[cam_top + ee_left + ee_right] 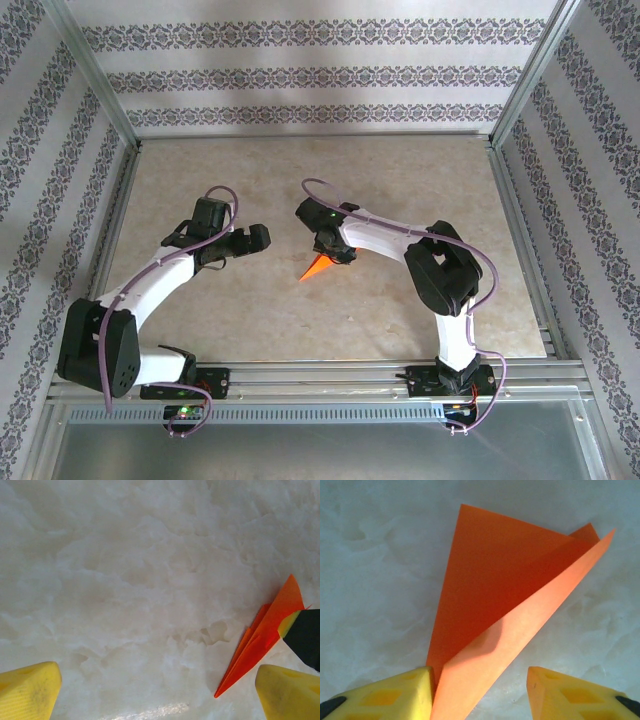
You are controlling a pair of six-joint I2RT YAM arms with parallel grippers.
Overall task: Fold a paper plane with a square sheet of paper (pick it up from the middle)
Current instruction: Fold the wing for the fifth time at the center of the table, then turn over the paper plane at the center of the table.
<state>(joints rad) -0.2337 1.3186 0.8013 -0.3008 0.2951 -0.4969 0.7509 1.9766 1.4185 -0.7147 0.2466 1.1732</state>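
Top view: the paper plane (315, 268) lies folded, mid-way across the bench (300, 170), its tail under my right pincer (328, 255). I judge only the middle pick-up is left. Left wrist: my left pincer (160, 692) is wide and empty, with the paper plane just beside it. Right wrist: the jaws are half-open astride the tail and one wing is lifting, so I'd close gently on the centre fold.

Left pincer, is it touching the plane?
Apart. The top view shows bare table between the left pincer and the plane.
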